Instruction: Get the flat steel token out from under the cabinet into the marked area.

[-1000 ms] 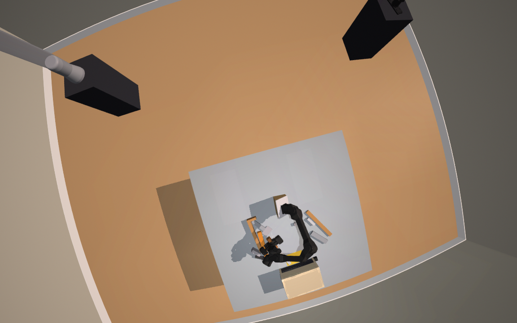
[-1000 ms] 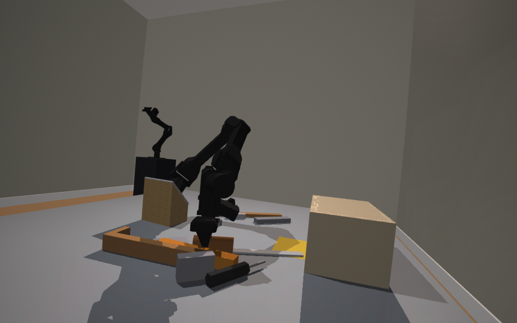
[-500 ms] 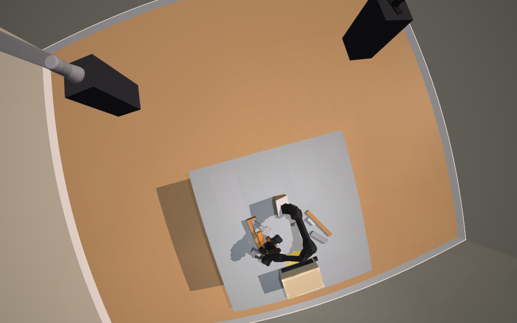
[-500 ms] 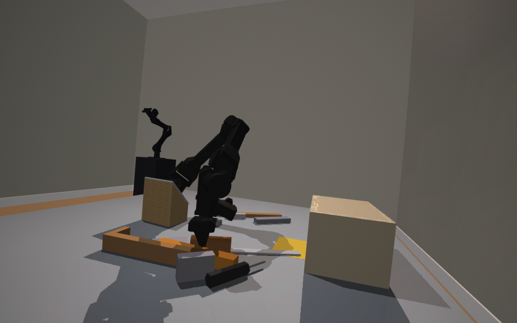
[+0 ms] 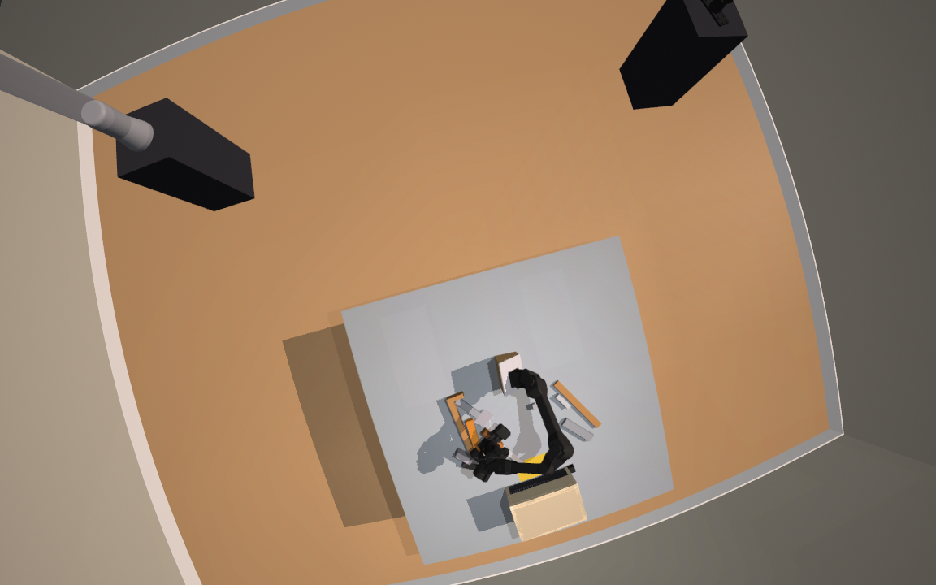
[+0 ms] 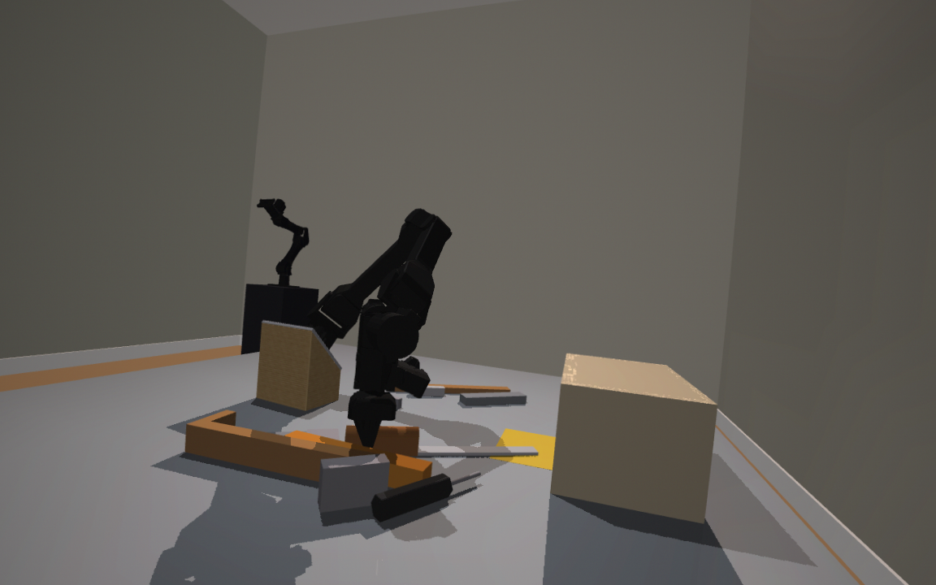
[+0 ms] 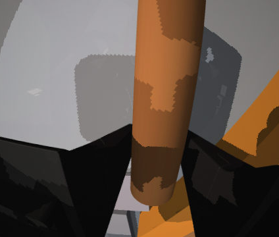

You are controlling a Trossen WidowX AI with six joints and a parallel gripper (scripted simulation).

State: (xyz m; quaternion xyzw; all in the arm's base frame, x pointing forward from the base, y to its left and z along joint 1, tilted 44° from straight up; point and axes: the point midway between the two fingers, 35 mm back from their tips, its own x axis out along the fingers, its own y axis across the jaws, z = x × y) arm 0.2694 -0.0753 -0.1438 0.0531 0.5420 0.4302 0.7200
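My gripper is shut on the orange-brown round handle of a long tool. The tool's thin steel blade points toward the cabinet. Its tip shows outside the cabinet, by the yellow marked area; whether it touches the table is unclear. My arm partly covers the yellow area in the top view, and the cabinet partly hides it in the exterior view. The dark vent slots are on the side facing that area. I cannot make out the steel token in any view.
An orange angled bracket lies beside the gripper. A grey block and a black-handled two-pronged tool are close by. Across the table lie an orange bar and a grey bar. A wooden block stands near the arm's base.
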